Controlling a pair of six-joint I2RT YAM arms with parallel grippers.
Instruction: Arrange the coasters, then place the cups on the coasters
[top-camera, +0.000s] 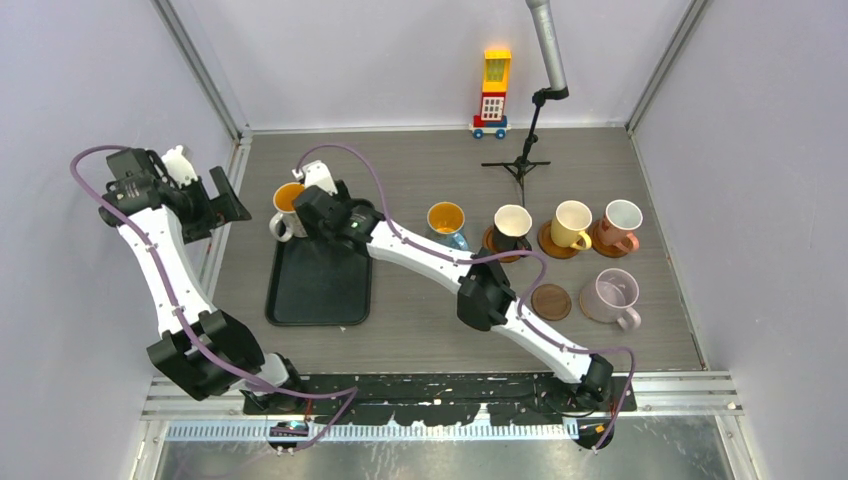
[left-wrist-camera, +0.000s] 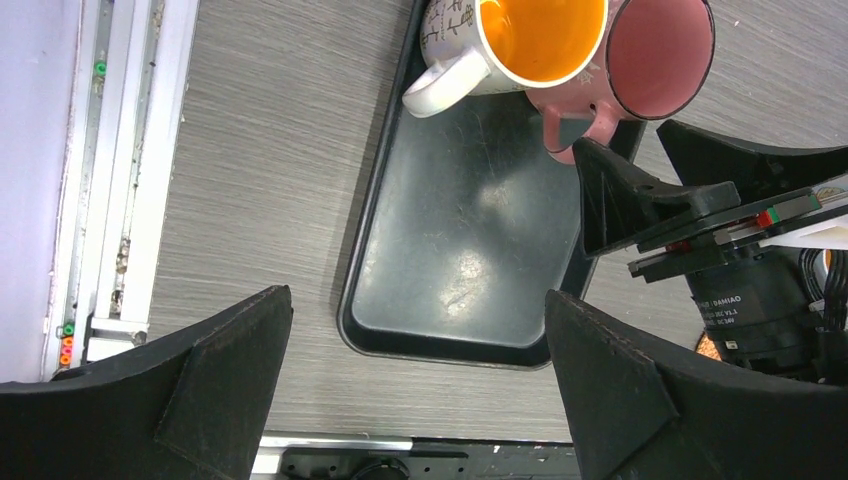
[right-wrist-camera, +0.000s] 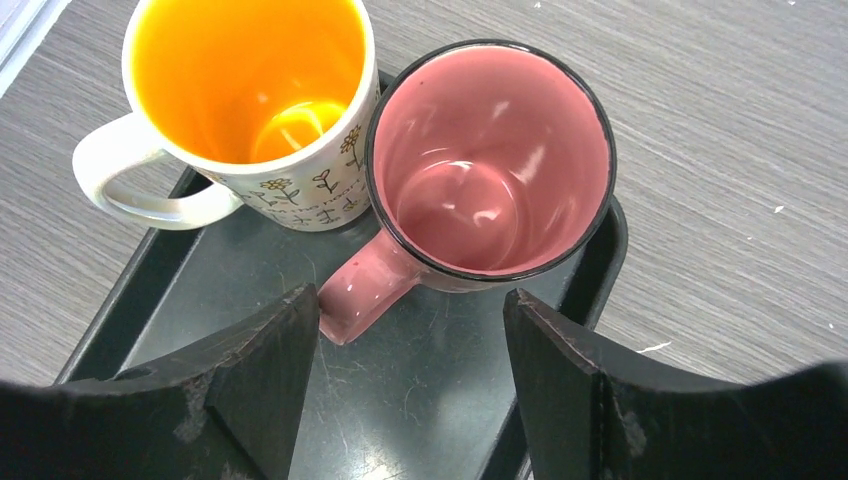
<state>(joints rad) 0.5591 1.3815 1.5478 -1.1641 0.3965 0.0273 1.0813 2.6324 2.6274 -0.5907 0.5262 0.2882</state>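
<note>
Right end effector (right-wrist-camera: 410, 300) unclenched, empty, facing upright pink mug (right-wrist-camera: 490, 160) on tray (right-wrist-camera: 420, 400), handle (right-wrist-camera: 365, 285) toward it.

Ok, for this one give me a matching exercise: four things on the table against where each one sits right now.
Things:
1. white patterned mug
2. yellow mug
3. dark coaster
4. lilac mug

Places:
a. near row, on the bare table
b. on the black tray
c. near row, nothing on it
d. far row, on a coaster

Pairs: 1-b, 2-d, 3-c, 4-a
</note>
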